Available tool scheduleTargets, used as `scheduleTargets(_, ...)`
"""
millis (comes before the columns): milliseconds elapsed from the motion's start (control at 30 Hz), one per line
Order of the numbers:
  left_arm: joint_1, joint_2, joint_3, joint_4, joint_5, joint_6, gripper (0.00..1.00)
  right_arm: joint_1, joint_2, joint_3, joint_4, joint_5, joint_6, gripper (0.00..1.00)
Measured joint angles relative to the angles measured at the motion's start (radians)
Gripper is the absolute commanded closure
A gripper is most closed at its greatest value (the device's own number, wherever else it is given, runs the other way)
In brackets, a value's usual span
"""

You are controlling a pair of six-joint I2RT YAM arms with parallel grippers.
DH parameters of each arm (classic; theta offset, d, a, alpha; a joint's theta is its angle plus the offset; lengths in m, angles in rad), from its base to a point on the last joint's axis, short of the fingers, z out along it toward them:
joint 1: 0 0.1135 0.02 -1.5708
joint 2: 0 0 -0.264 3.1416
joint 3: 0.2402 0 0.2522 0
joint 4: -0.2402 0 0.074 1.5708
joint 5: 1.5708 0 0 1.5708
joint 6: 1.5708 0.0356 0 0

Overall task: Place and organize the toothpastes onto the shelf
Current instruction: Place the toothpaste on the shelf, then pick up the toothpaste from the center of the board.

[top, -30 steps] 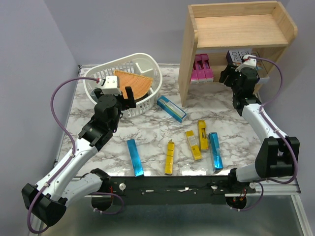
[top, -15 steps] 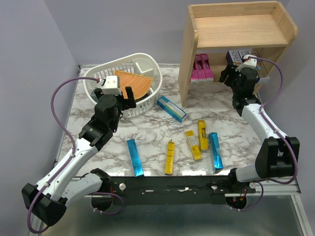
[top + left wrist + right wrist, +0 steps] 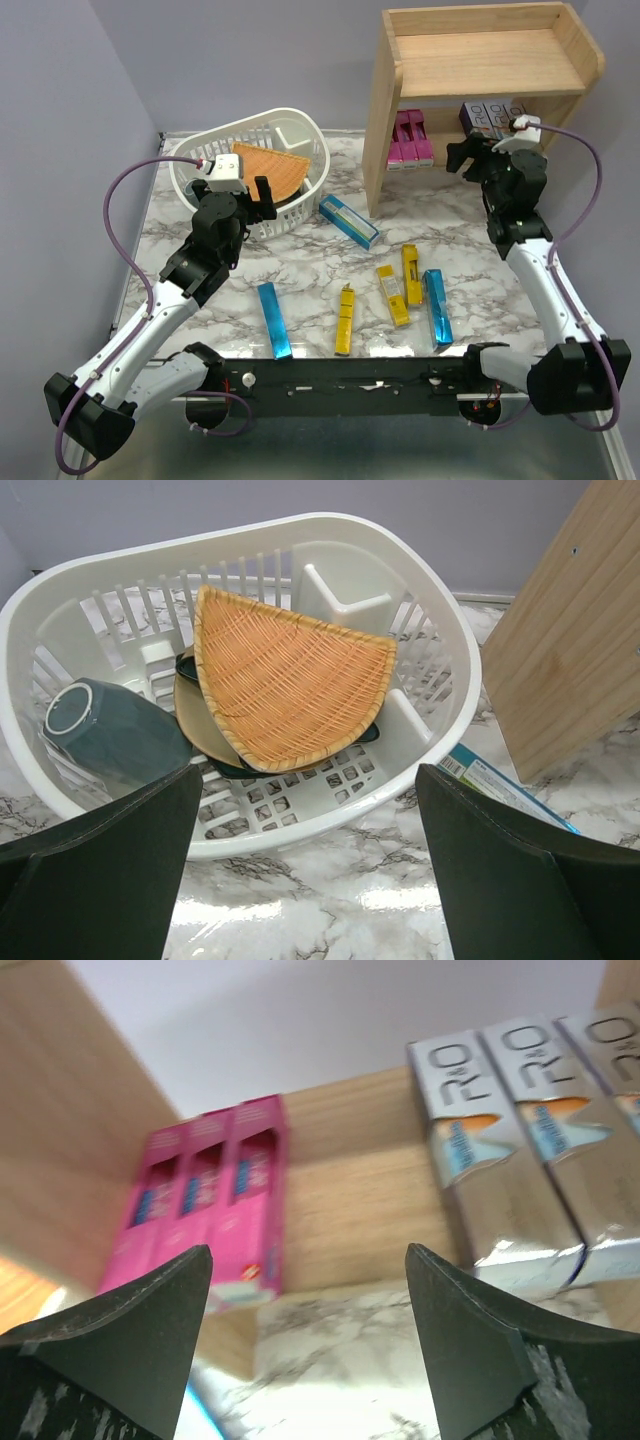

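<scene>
Right gripper (image 3: 467,156) has its jaws spread wide with nothing between them, facing the lower tier of the shelf (image 3: 480,62). Ahead and to its left, 3 pink toothpastes (image 3: 205,1195) stand side by side. Ahead and to its right stand 3 silver toothpastes (image 3: 520,1150). Behind it, 3 yellow cartons (image 3: 392,295) and 3 blue cartons (image 3: 437,307) lie on the marble table (image 3: 310,265). Left gripper (image 3: 310,880) is likewise spread and empty, with the white basket (image 3: 445,645) directly ahead.

"R O" in big letters on 3 silver cartons (image 3: 505,1150), pink cartons (image 3: 215,1200) print too blurry to read
</scene>
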Motion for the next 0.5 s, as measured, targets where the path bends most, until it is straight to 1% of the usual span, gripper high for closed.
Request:
scheduleTargets(133, 0.0, 0.0, 0.0, -0.001, 0.006, -0.002, 0.01, 0.04, -0.103, -0.071, -0.013, -0.047, 0.033, 0.09)
scheduleTargets(200, 0.0, 0.004, 0.0, -0.003, 0.006, -0.006, 0.01, 0.084, -0.153, -0.138, -0.02, -0.067, 0.06, 0.08)
scheduleTargets(333, 0.0, 0.023, 0.006, -0.028, 0.005, -0.022, 0.01, 0.175, -0.188, -0.233, -0.02, -0.087, 0.093, 0.06)
scheduleTargets(433, 0.0, 0.048, 0.026, -0.066, 0.005, -0.047, 0.01, 0.272, -0.198, -0.314, -0.021, -0.097, 0.111, 0.04)
scheduleTargets(500, 0.0, 0.057, 0.038, -0.092, 0.005, -0.061, 0.01, 0.31, -0.197, -0.344, -0.019, -0.104, 0.114, 0.03)
